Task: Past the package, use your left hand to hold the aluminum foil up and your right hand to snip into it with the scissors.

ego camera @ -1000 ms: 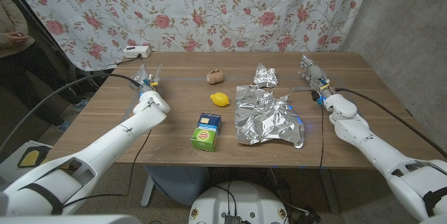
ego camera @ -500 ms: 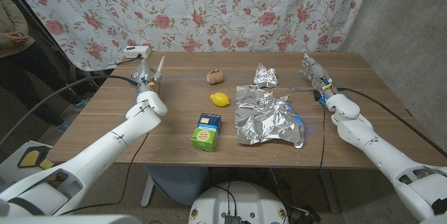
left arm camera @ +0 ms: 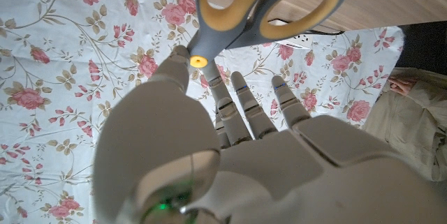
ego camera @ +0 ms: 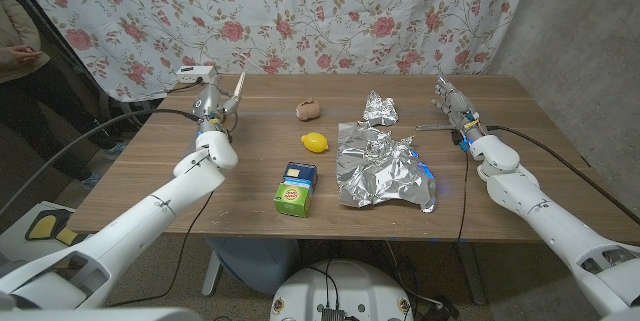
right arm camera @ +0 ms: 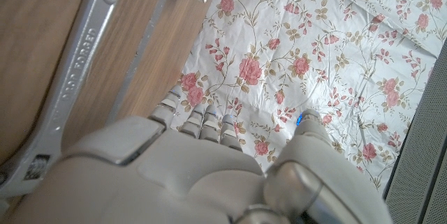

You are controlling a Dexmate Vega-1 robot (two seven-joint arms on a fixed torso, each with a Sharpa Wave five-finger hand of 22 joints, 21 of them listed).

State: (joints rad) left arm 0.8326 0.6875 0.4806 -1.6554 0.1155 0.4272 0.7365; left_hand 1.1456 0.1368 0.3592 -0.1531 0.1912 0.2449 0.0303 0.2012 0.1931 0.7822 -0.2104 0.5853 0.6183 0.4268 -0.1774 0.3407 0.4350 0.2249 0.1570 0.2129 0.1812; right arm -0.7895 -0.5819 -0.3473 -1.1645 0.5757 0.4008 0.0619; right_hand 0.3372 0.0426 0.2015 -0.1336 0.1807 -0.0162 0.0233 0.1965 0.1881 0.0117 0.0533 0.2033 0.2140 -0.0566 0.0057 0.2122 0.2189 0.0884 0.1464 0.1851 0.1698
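Observation:
A crumpled sheet of aluminum foil (ego camera: 385, 171) lies at the table's middle right, and a smaller foil wad (ego camera: 379, 109) sits beyond it. The green and blue package (ego camera: 296, 188) stands left of the sheet. My left hand (ego camera: 212, 104) is raised at the far left of the table. It holds grey and yellow scissors (left arm camera: 265, 4) by the blade end, between thumb and fingers, with the handles hanging down (ego camera: 241, 83). My right hand (ego camera: 450, 101) stands at the far right, fingers straight and holding nothing, well apart from the foil.
A steel wrench (right arm camera: 66, 84) lies on the table beside my right hand (right arm camera: 209, 175). A lemon (ego camera: 314, 142) and a brown lump (ego camera: 309, 110) sit behind the package. A white box (ego camera: 195, 72) stands at the far left edge. A person (ego camera: 15, 41) stands at the left.
My left hand has lifted and moved toward the table's far edge, carrying the scissors with it. The right hand and the foil have stayed where they were.

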